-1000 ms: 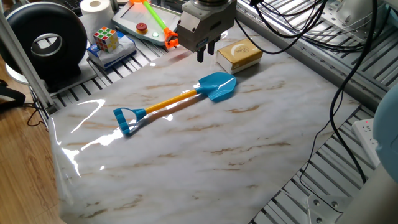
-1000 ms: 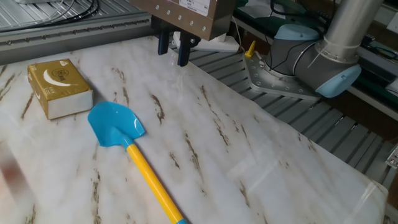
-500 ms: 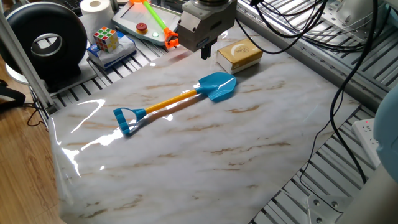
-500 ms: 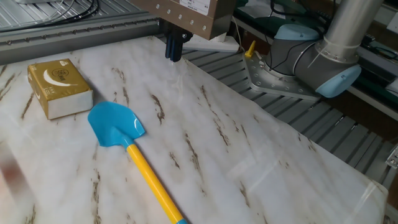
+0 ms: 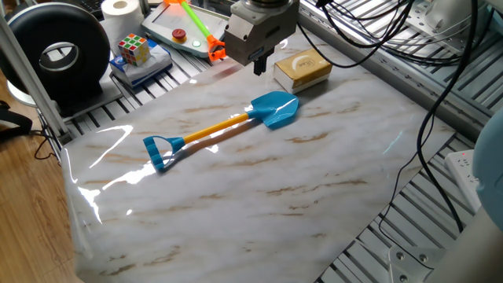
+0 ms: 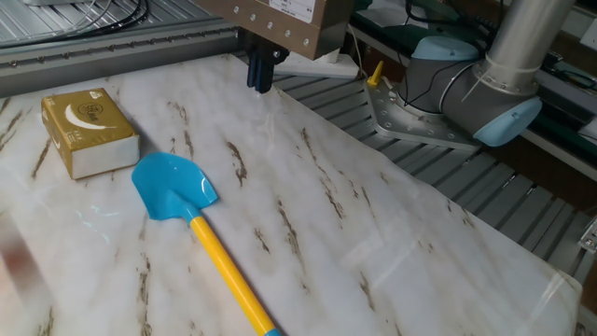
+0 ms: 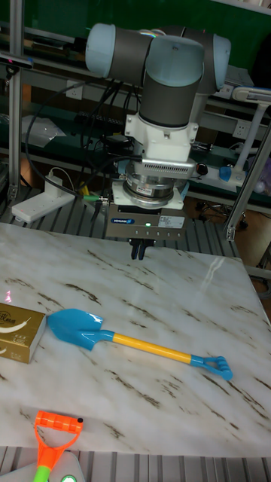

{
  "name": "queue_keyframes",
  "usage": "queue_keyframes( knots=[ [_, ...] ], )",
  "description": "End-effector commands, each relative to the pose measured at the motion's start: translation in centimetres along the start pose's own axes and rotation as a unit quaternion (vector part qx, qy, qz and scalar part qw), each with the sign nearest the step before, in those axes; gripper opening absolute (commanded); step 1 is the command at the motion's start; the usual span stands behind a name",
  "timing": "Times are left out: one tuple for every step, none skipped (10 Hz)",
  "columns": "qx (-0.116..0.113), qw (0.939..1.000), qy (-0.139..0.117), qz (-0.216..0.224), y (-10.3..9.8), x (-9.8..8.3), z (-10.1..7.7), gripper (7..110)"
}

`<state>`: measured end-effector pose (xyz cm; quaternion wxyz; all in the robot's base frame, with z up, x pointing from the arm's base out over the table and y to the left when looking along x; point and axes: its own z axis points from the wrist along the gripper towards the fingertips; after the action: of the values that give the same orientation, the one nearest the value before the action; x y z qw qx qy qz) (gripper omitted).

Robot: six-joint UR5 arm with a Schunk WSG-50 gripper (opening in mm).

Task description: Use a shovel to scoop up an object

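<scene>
Work has not started: we see the shovel (image 5: pixel 224 126) untouched beside the object (image 5: pixel 302 70), and our gripper (image 6: pixel 260 75) hovers clenched, holding nothing.

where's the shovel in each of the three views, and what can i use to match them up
One fixed view: shovel lies mid-table, blade upper right, loop lower left.
The other fixed view: shovel lower left, blade up; its loop end is cut off.
Tall fixed view: shovel lower middle, blade left, loop right.
Shared landmark: the tan block just beyond the blade.
</scene>
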<state>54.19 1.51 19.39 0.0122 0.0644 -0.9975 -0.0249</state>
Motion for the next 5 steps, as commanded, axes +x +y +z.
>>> queue_keyframes(
  knots=[
    [-0.003, 0.9987, -0.032, -0.038, 0.1, -1.6, -0.2, 7],
    [-0.001, 0.9968, -0.05, -0.063, 0.1, -2.6, -0.1, 7],
    [0.001, 0.9955, -0.059, -0.074, 0.2, -3.3, 0.2, 7],
    [0.01, 0.9936, -0.056, -0.098, 0.1, -3.9, 1.2, 7],
    [0.01, 0.9901, -0.048, -0.131, 0.2, -4.4, 2.4, 7]
  ],
)
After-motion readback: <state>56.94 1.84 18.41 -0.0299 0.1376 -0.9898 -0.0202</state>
